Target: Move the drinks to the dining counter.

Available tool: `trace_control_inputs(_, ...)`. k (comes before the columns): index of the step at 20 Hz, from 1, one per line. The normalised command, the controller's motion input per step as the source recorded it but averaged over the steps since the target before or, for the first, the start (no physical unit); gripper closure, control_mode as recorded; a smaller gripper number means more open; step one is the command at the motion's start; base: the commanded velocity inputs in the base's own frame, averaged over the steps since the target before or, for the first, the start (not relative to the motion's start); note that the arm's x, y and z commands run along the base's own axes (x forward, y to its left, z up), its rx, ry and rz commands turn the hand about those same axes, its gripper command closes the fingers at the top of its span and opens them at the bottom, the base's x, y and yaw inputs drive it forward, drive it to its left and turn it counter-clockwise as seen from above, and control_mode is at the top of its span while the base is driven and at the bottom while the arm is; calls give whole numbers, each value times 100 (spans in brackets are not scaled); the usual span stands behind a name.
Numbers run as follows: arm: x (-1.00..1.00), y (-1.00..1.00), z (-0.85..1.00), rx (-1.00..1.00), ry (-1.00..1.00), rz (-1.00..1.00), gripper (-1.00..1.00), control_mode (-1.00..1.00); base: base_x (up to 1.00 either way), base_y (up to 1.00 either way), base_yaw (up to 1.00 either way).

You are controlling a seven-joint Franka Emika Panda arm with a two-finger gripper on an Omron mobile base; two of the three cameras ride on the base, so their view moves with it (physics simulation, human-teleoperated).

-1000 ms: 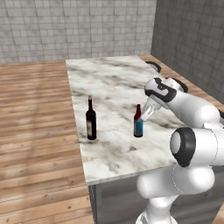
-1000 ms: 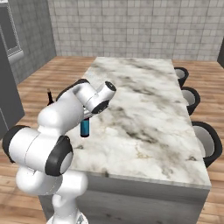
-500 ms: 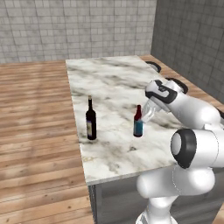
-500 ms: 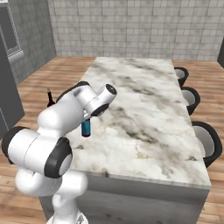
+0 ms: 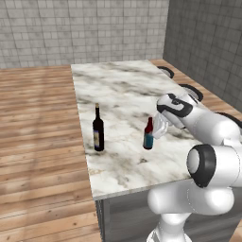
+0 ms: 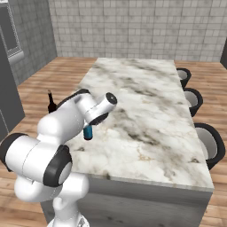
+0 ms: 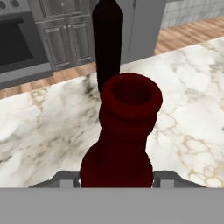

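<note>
Left base view: marble desk (image 5: 123, 90) runs from frame centre toward the upper middle, wood floor (image 5: 38, 118) to its left. 2 bottles stand upright on the near end of the desk. Tall dark wine bottle (image 5: 98, 130) at left centre, close to the desk's left edge. Small brown-red bottle (image 5: 149, 134) with blue label at centre, well apart from the wine bottle.

White arm reaches in from lower right; hand (image 5: 158, 127) sits at the small bottle's upper right, right up against its neck.

Hand view: red bottle mouth (image 7: 130, 94) and neck fill the centre, seated low between the hand's 2 finger tips; wine bottle neck (image 7: 107, 39) rises dark behind it. Whether the tips press on the bottle or stand just off it, I cannot tell.

Right base view: blue label of the small bottle (image 6: 88, 132) peeks out below the arm, left of centre. 3 dark stools (image 6: 208, 146) line the desk's right side.
</note>
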Motion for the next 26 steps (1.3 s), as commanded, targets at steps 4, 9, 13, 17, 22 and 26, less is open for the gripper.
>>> trace_control_inputs(4, 0, 0, -19, 0, 0, 0, 100, -100, 0, 0, 0)
trace_control_inputs(9, 0, 0, -24, 0, 0, 0, 100, -100, 0, 0, 0)
trace_control_inputs(13, 1, 0, -18, 0, 0, 0, 100, -100, 0, 0, 0)
trace_control_inputs(17, 0, 0, -14, 0, 0, 0, 100, -100, 0, 0, 0)
trace_control_inputs(22, 0, 0, -21, 0, 0, 0, 100, -100, 0, 0, 0)
trace_control_inputs(26, 0, 0, -27, 0, 0, 0, 100, -100, 0, 0, 0)
